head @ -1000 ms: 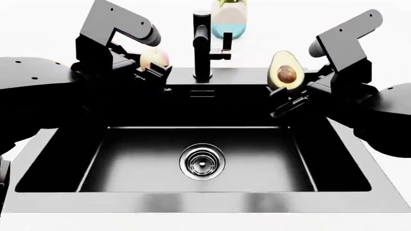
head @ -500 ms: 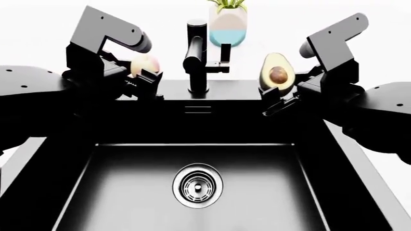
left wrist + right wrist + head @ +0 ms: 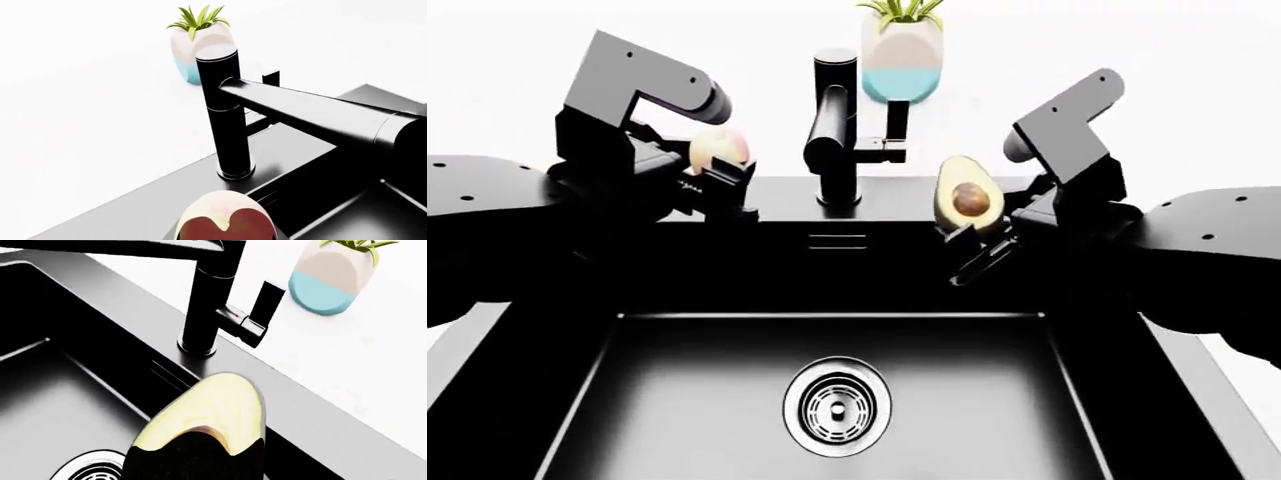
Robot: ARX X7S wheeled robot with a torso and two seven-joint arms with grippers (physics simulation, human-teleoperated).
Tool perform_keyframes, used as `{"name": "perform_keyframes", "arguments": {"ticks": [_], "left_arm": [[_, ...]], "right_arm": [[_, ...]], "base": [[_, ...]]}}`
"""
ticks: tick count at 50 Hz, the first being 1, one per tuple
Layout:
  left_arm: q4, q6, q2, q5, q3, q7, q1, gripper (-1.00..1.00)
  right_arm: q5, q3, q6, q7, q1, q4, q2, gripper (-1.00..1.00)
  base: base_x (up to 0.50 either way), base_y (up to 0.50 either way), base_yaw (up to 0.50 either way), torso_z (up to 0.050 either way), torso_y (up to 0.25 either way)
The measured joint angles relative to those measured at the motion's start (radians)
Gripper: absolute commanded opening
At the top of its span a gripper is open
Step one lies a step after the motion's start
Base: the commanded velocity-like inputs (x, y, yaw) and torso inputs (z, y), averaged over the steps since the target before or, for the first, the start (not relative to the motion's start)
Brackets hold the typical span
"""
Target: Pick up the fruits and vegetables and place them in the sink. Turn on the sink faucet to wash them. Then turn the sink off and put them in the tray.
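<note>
My left gripper (image 3: pixel 718 178) is shut on the pink-yellow peach (image 3: pixel 721 147) and holds it above the sink's back left rim, left of the black faucet (image 3: pixel 831 120). The peach fills the near edge of the left wrist view (image 3: pixel 225 220). My right gripper (image 3: pixel 977 240) is shut on the halved avocado (image 3: pixel 968 198), pit facing me, above the back right of the black sink (image 3: pixel 667 400). The avocado (image 3: pixel 207 425) also shows in the right wrist view, over the basin's back wall. The round steel drain (image 3: pixel 837 403) lies in the basin's middle. The tray is out of view.
A white and blue plant pot (image 3: pixel 900 58) stands on the white counter behind the faucet. The faucet's side lever (image 3: pixel 894 125) sticks out to the right of its column. The spout (image 3: pixel 313 112) reaches over the basin.
My right gripper has carried the avocado down and left, over the basin's back right. My left gripper with the peach has barely shifted. The view has tilted slightly up.
</note>
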Motion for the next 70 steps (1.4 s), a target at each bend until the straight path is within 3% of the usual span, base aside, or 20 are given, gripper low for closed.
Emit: {"name": "perform_keyframes", "arguments": {"ticks": [10,21,28,37,38,44,49,70], "left_arm": [[0.004,0.022,-0.009,-0.002,-0.005,0.003,0.029,-1.00],[0.015,0.043,-0.030,-0.010,-0.018,0.006,0.062,-1.00],[0.020,0.050,-0.040,-0.011,-0.018,0.009,0.072,-1.00],[0.021,0.064,-0.046,-0.009,-0.015,0.019,0.085,-1.00],[0.021,0.065,-0.046,-0.009,-0.016,0.019,0.086,-1.00],[0.026,0.068,-0.052,-0.016,-0.019,0.016,0.094,-1.00],[0.028,0.072,-0.055,-0.018,-0.019,0.017,0.103,-1.00],[0.049,0.094,-0.067,-0.004,0.055,0.075,0.233,-1.00]], "right_arm": [[-0.100,-0.244,-0.010,-0.184,0.045,0.116,-0.059,-1.00],[-0.278,-0.533,-0.186,-0.461,0.044,0.467,-0.240,-1.00],[-0.359,-0.654,-0.301,-0.588,-0.002,0.674,-0.343,-1.00],[-0.406,-0.756,-0.354,-0.688,-0.054,0.785,-0.403,-1.00],[-0.409,-0.764,-0.357,-0.695,-0.058,0.792,-0.407,1.00],[-0.411,-0.777,-0.362,-0.714,-0.066,0.788,-0.411,1.00],[-0.356,-0.713,-0.322,-0.665,-0.048,0.660,-0.363,1.00],[0.083,-0.283,-0.053,-0.216,-0.018,0.060,-0.081,1.00]], "base": [[0.00,0.00,0.00,0.000,0.000],[0.00,0.00,0.00,0.000,0.000],[0.00,0.00,0.00,0.000,0.001],[0.00,0.00,0.00,0.002,0.000],[0.00,0.00,0.00,0.000,0.000],[0.00,0.00,0.00,0.000,0.002],[0.00,0.00,0.00,0.000,0.000],[0.00,0.00,0.00,0.000,0.000]]}}
